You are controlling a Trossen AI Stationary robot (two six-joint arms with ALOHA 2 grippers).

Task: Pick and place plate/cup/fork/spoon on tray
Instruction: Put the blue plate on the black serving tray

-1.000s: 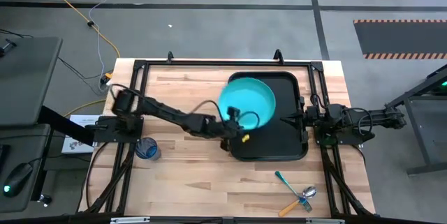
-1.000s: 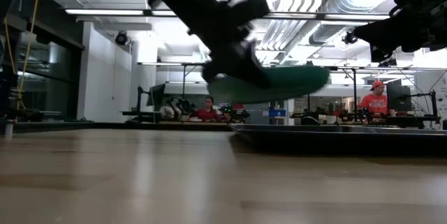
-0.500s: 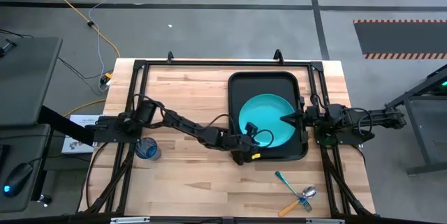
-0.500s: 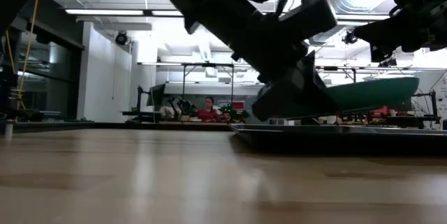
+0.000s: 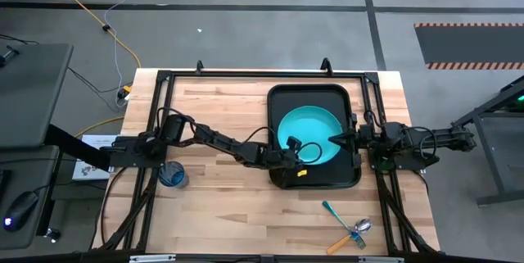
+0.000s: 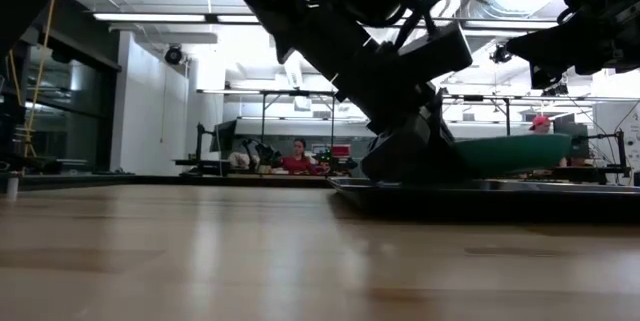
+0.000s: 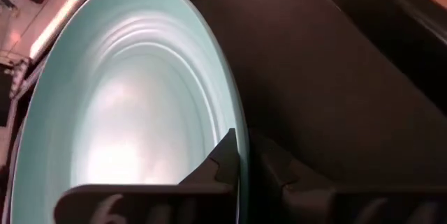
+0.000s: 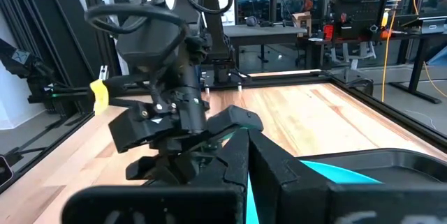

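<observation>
Two arms meet over the tray [image 5: 315, 177], right of centre in the high view; the left gripper [image 5: 288, 151] has its jaws pinching the left rim of the plate [image 5: 315, 132], one finger [image 7: 225, 155] inside and one under; the plate sits within the tray, low and nearly level in the low view; the right gripper [image 5: 337, 139] waits at the tray's right edge, jaws pressed together; the cup [image 5: 171, 174] stands on the counter [image 5: 221, 214] at lower left.

Overhead light even; I note ceiling glare low view, sheen on plate [image 7: 133, 126] beside left gripper [image 7: 241, 165].
</observation>
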